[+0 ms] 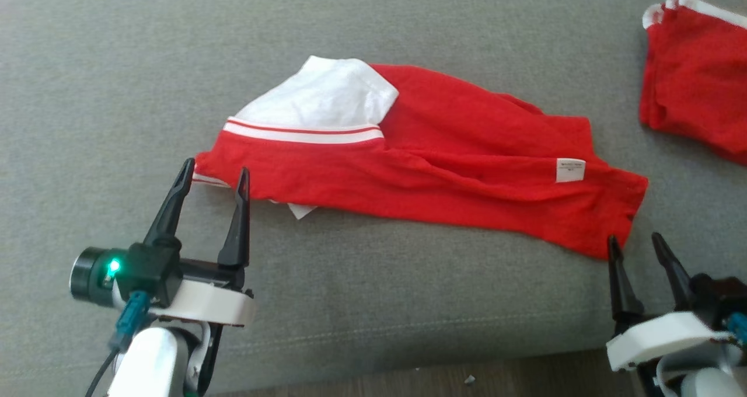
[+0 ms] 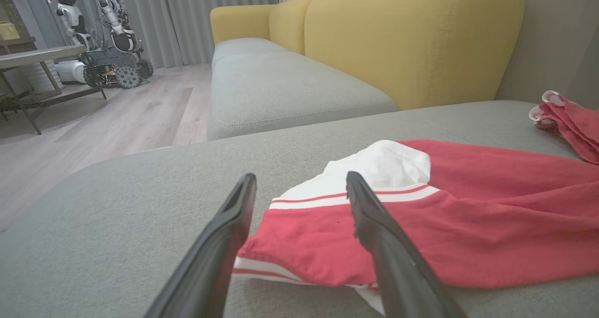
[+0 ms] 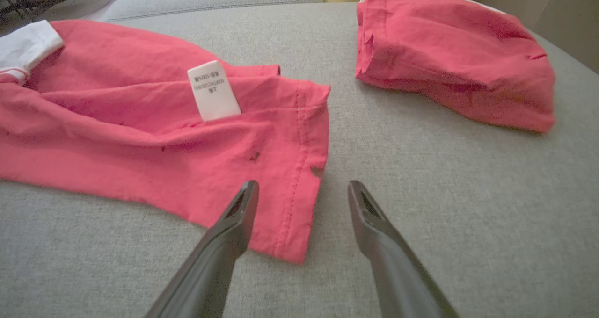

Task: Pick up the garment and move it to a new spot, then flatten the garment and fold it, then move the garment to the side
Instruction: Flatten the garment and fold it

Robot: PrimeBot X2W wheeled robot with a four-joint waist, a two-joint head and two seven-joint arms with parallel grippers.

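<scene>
Both wide, empty — my left gripper (image 1: 216, 167) at shirt (image 1: 467, 163) striped end, right gripper (image 1: 634, 238) at hem corner, near cushion (image 1: 373, 280) front edge. I'd pinch all layers, lift level — else fold skews.

- Domestic living room, furnished as such: long sofa (image 2: 243, 46) with grey seat cushions (image 2: 290, 89) and yellow backrests (image 2: 412, 37).
- Pale wood-plank floor (image 2: 117, 121); grey full-length curtains (image 2: 196, 18) along the far wall.
- Side table (image 2: 37, 55) and small wheeled robots (image 2: 112, 51) parked by the curtains, indicating robot-testing use.

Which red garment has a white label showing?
The long red garment stretched across the middle, label near its right end; the other garment is bundled far right.
</scene>
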